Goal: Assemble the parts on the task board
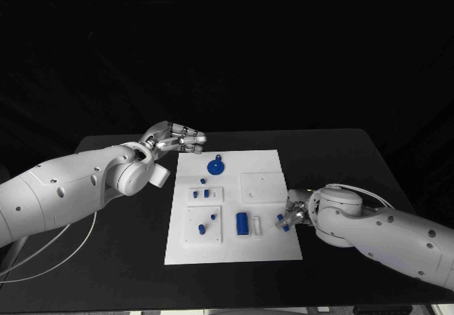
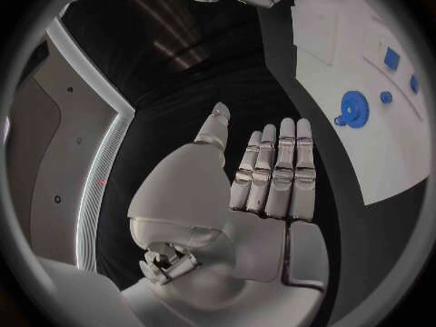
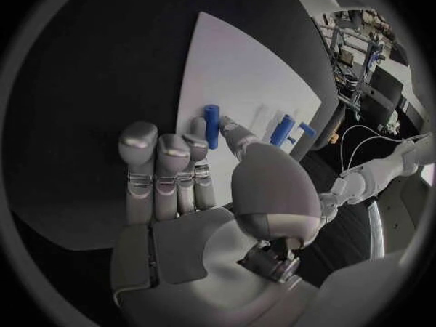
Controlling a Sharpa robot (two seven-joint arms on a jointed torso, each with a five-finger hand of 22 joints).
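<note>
the right hand (image 1: 295, 216), lower right of the head view at the task board's (image 1: 269, 249) right edge, pinches an upright blue part (image 3: 211, 125) at its fingers, while the left hand (image 1: 175, 139), upper left, hangs open and empty.

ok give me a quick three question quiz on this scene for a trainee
1. True or false: the left hand holds a blue part.
2. Which hand is at the board's right edge, pinching a small blue peg? A) left B) right C) neither
3. Fill in: the round blue disc lies near the board's ____ end, far or near as seen from the robot.

Key: 1 false, its fingers are straight and apart with nothing in them. 2 B, the right hand. 3 far.
</note>
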